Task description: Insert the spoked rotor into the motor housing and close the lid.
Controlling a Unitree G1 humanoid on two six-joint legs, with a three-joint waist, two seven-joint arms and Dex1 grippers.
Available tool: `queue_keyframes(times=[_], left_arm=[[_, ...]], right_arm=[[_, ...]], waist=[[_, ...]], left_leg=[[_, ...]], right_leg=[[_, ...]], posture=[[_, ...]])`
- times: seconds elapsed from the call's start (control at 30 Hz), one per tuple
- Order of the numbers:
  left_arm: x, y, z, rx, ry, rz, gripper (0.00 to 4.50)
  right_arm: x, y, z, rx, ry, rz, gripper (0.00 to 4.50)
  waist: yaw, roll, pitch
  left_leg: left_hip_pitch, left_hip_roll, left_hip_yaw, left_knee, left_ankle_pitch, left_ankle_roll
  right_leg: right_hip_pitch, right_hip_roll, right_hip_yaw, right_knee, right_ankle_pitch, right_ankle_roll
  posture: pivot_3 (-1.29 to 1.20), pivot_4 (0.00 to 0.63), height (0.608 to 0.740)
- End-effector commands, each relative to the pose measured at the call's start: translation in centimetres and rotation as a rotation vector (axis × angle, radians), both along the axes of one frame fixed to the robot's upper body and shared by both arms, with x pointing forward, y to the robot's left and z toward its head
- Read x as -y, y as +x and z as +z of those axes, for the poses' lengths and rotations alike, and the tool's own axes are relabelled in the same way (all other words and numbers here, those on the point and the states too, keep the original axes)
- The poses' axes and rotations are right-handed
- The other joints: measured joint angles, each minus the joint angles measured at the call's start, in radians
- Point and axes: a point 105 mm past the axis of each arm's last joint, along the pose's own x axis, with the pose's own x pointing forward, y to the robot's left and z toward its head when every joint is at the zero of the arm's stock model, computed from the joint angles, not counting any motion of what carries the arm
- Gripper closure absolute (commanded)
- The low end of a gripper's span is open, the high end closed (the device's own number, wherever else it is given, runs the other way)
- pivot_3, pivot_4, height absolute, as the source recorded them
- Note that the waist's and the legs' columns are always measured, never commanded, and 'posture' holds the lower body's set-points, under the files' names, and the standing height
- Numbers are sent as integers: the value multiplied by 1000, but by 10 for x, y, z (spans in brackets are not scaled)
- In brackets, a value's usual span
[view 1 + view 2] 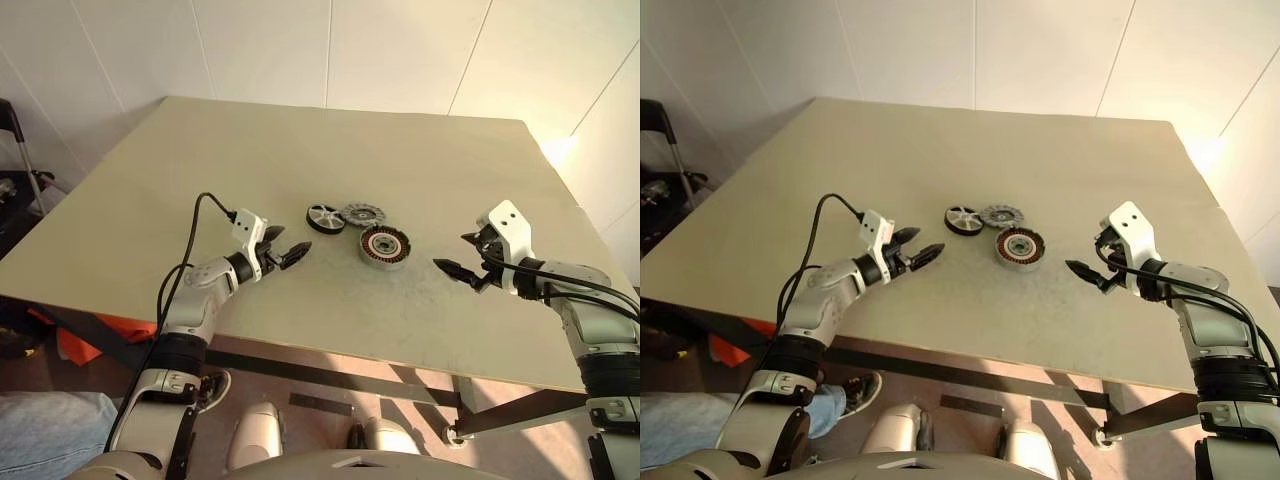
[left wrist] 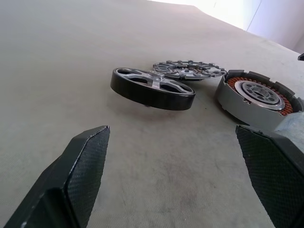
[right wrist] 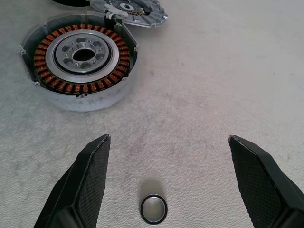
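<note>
The spoked rotor [image 1: 325, 218], black-rimmed with pale spokes, lies flat on the table beside the ribbed grey lid [image 1: 362, 213]. Just in front of the lid sits the motor housing [image 1: 384, 246], silver-rimmed with copper windings showing and its top uncovered. In the left wrist view the spoked rotor [image 2: 152, 89] is nearest, the lid [image 2: 189, 70] behind it and the motor housing [image 2: 259, 99] beside them. My left gripper [image 1: 283, 247] hovers open, pointing at the rotor from the left, apart from it. My right gripper [image 1: 463, 258] is open too, right of the housing [image 3: 80, 58], touching nothing.
A small dark ring [image 3: 154, 209] lies on the table just before my right gripper. The beige table [image 1: 300, 150] has wide free room behind and to both sides of the parts. Its front edge runs close under both arms.
</note>
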Motion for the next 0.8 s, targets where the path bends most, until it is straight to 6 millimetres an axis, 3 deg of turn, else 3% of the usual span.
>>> queue_keyframes(times=[0.03,0.3,0.8], left_arm=[[3,0,13,48,-8,-20,0],[4,0,13,49,-4,-24,0],[5,1,12,50,6,-22,0]], right_arm=[[6,-1,13,41,-14,4,28],[10,-3,10,26,-18,-4,28],[39,-12,-20,-85,-20,-113,28]], waist=[[0,0,0],[0,0,0],[-1,0,0]], left_leg=[[0,0,0,0,0,0],[0,0,0,0,0,0],[1,0,0,0,0,0]], right_leg=[[0,0,0,0,0,0],[0,0,0,0,0,0],[1,0,0,-1,0,1]], posture=[[0,0,740],[0,0,740],[0,0,740]])
